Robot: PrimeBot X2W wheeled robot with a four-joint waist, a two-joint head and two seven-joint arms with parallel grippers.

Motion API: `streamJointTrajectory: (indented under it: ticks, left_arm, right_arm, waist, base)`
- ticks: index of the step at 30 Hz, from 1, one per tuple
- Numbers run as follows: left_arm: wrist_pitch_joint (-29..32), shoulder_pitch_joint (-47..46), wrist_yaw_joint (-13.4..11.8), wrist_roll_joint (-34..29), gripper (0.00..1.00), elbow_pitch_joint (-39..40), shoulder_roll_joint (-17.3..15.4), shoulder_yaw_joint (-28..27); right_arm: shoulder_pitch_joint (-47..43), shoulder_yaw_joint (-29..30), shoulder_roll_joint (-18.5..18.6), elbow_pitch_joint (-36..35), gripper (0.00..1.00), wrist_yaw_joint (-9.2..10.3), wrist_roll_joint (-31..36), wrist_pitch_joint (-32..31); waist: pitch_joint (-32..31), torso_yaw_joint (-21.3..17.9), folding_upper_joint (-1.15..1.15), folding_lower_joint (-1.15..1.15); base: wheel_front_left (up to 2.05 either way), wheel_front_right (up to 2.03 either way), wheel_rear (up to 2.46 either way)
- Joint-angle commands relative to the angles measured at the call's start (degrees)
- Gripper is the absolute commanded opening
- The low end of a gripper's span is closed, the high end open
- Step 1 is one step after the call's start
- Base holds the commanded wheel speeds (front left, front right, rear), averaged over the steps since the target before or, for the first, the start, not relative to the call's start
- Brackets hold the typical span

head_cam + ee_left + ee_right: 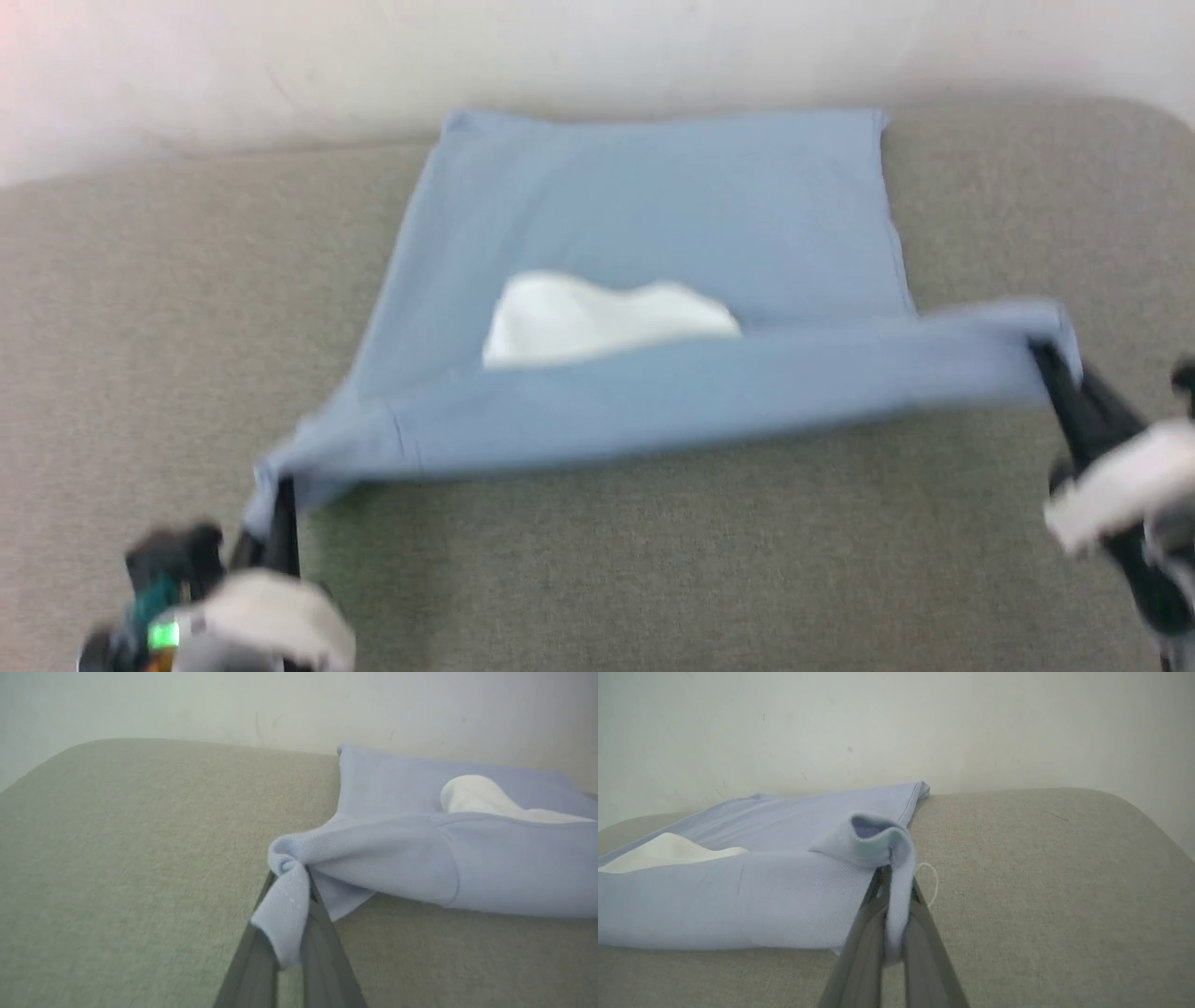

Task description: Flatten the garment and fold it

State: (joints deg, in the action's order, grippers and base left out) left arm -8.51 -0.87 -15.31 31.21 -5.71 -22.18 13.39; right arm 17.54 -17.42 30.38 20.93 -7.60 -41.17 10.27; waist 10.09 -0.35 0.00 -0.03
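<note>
Your shirt (653,215) lies on the grey pad (607,579), far hem flat near the wall, near edge lifted and stretched taut. The left gripper (278,509) is clamped on one near corner, the right gripper (1053,364) on the other. You look mid-spread: next, lower both corners evenly on the near side and open the right gripper.

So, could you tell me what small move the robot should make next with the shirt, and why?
Probably lower the held edge on the near side, to keep the shirt spread, and open the right gripper. The left end effector and right end effector each pinch a corner of the T-shirt, its near edge raised and stretched, while the far part lies flat on the grey surface.
</note>
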Motion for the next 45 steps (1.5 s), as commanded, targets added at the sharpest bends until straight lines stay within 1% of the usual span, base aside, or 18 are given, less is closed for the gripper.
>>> streamJointTrajectory:
  ticks: [1,3,7,10,13,16,17,19,20,23,26,29,31,34,38,42,43,45]
  left_arm:
    - [1.34,3.03,-1.69,-0.29,0.00,2.94,-0.99,-0.13]
    - [3.99,7.81,-3.97,-0.80,0.00,7.79,-2.05,0.15]
    - [9.28,15.47,-7.11,-0.51,0.00,15.19,-3.68,0.61]
    - [12.77,19.82,-8.21,-0.37,0.00,19.37,-4.98,1.59]
    - [14.66,23.04,-9.81,-0.31,0.00,22.33,-5.53,1.73]
    - [15.30,25.24,-11.02,-0.05,0.00,24.37,-5.43,1.58]
    - [15.23,25.63,-11.21,-0.06,0.00,24.87,-5.38,1.56]
    - [14.50,25.85,-11.44,-0.16,0.00,25.70,-5.19,1.29]
    - [14.16,25.78,-11.57,-0.39,0.00,25.89,-5.20,1.18]
    - [12.99,24.58,-11.17,-0.57,0.00,26.46,-4.72,1.27]
    - [11.66,22.54,-10.48,-0.76,0.00,26.45,-3.79,1.81]
    - [9.97,20.72,-9.88,-1.26,0.00,26.24,-2.81,2.46]
    - [8.79,19.27,-9.28,-1.70,0.00,25.81,-2.28,2.97]
    - [6.36,16.74,-8.09,-2.22,0.00,25.26,-0.93,3.94]
    - [2.87,13.72,-6.98,-2.53,0.00,24.42,1.29,4.76]
    - [0.92,10.57,-5.07,-2.00,0.00,23.01,3.55,6.46]
    - [0.92,10.57,-5.07,-2.00,0.00,23.01,3.55,6.46]
    - [0.23,9.10,-4.20,-2.01,0.00,22.07,4.22,7.19]
  right_arm:
    - [-3.76,2.34,-1.09,-1.85,0.00,0.11,1.13,-1.02]
    - [-9.83,6.57,-3.00,-5.47,0.00,0.11,3.11,-3.22]
    - [-20.24,14.42,-7.82,-13.57,0.00,0.11,8.98,-8.60]
    - [-26.99,19.00,-11.61,-19.13,0.00,0.11,14.20,-13.08]
    - [-32.66,22.10,-15.11,-23.74,0.00,0.11,18.78,-16.94]
    - [-37.17,24.12,-18.57,-27.45,0.00,0.11,21.02,-20.17]
    - [-38.34,24.52,-19.39,-28.44,0.02,0.11,21.46,-21.32]
    - [-39.87,24.96,-20.34,-30.53,0.58,0.11,21.93,-22.92]
    - [-40.02,25.33,-20.64,-31.71,1.00,0.11,22.00,-23.09]
    - [-38.63,26.71,-22.13,-34.53,1.00,0.11,20.88,-21.96]
    - [-35.48,28.38,-23.47,-34.94,1.00,0.11,19.21,-20.26]
    - [-29.72,30.03,-23.25,-32.20,1.00,0.11,18.04,-19.30]
    - [-24.30,31.88,-22.38,-28.40,1.00,0.11,16.70,-19.08]
    - [-15.64,33.93,-19.34,-20.40,1.00,0.11,15.52,-20.34]
    - [-2.91,34.69,-13.65,-8.21,1.00,0.11,13.84,-24.00]
    - [8.35,31.95,-7.88,2.54,1.00,0.11,12.69,-29.89]
    - [8.35,31.95,-7.88,2.54,1.00,0.11,12.69,-29.89]
    - [13.13,30.18,-5.56,6.61,1.00,0.11,12.23,-32.95]
  waist:
    - [-2.81,1.46,0.00,0.03]
    - [-3.19,1.87,0.00,0.03]
    - [-3.42,2.33,0.00,0.03]
    - [-3.43,3.03,0.00,0.03]
    - [-3.56,3.91,0.00,0.03]
    - [-3.96,4.91,0.00,0.03]
    - [-4.00,5.21,0.00,0.03]
    - [-3.95,5.92,0.00,0.03]
    - [-3.85,6.27,0.00,0.03]
    - [-3.41,7.66,0.00,0.03]
    - [-2.43,9.48,0.00,0.03]
    - [-1.00,11.16,0.00,0.03]
    - [0.33,12.45,0.00,0.03]
    - [2.83,14.70,0.00,0.03]
    - [6.50,17.60,0.00,0.03]
    - [10.26,20.69,0.00,0.03]
    - [10.26,20.69,0.00,0.03]
    - [12.01,22.09,0.00,0.03]
  base:
    - [0.00,0.00,0.00]
    - [0.00,0.00,0.00]
    - [0.00,0.00,0.00]
    - [0.00,0.00,0.00]
    - [0.00,0.00,0.00]
    - [0.00,0.00,0.00]
    - [0.00,0.00,0.00]
    - [0.00,0.00,0.00]
    - [0.00,0.00,0.00]
    - [0.00,0.00,0.00]
    - [0.00,0.00,0.00]
    - [0.00,0.00,0.00]
    - [0.00,0.00,0.00]
    - [0.00,0.00,0.00]
    - [0.00,0.00,0.00]
    - [0.00,0.00,0.00]
    - [0.00,0.00,0.00]
    - [0.00,0.00,0.00]
